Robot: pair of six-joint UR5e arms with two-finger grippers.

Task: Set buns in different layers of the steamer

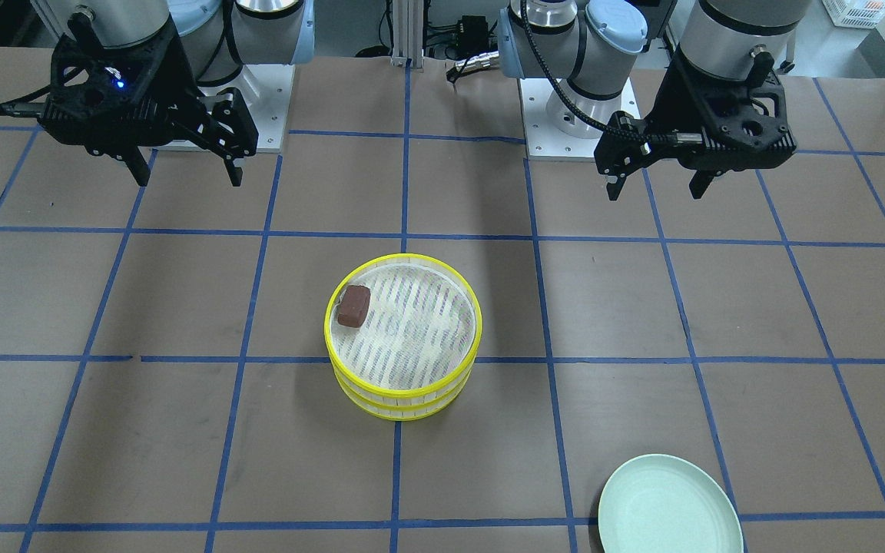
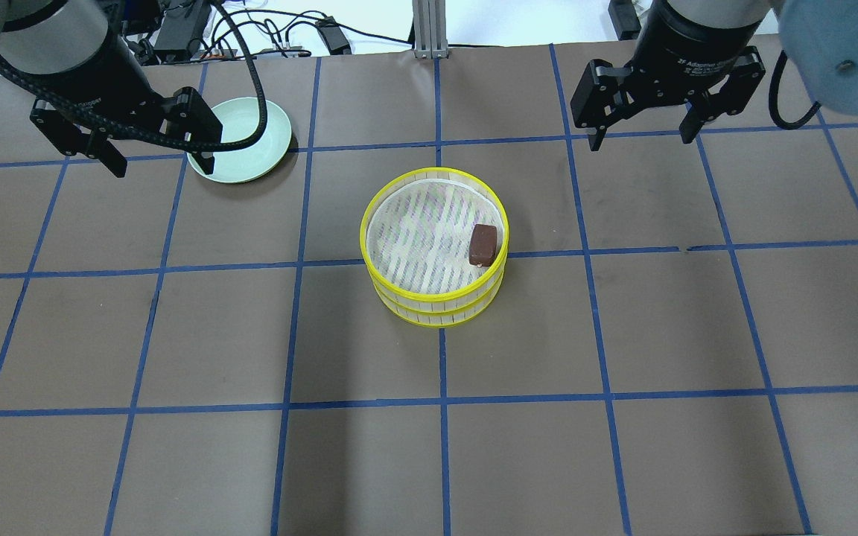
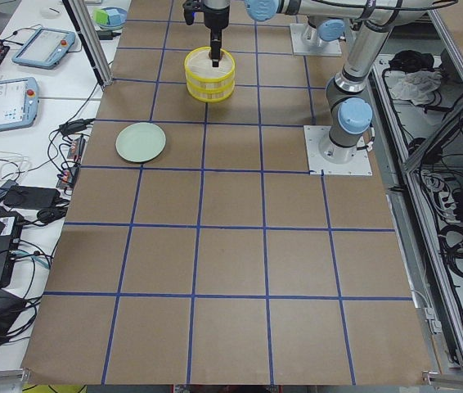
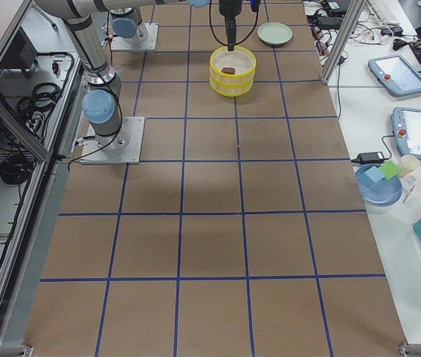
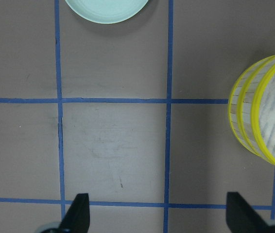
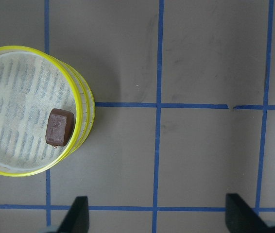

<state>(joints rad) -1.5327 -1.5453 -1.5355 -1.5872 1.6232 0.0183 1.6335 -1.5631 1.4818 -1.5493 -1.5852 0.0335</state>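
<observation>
Two steamer layers [image 2: 436,307] stand stacked at the table's middle; they also show in the front view [image 1: 404,399]. The dark reddish-brown bun [image 2: 482,244] lies on the top layer's mesh by its rim, and it shows in the right wrist view [image 6: 59,127] and the front view [image 1: 353,306] too. The pale cream bun is not clearly visible. My left gripper [image 2: 159,165] hangs open and empty above the table, beside the plate. My right gripper [image 2: 641,139] hangs open and empty beyond and to the right of the steamer.
A pale green plate [image 2: 246,141] sits empty at the far left, beside my left gripper; it shows in the left wrist view [image 5: 106,9] too. Blue tape lines grid the brown table. The robot bases [image 1: 565,115] stand at the table's robot side.
</observation>
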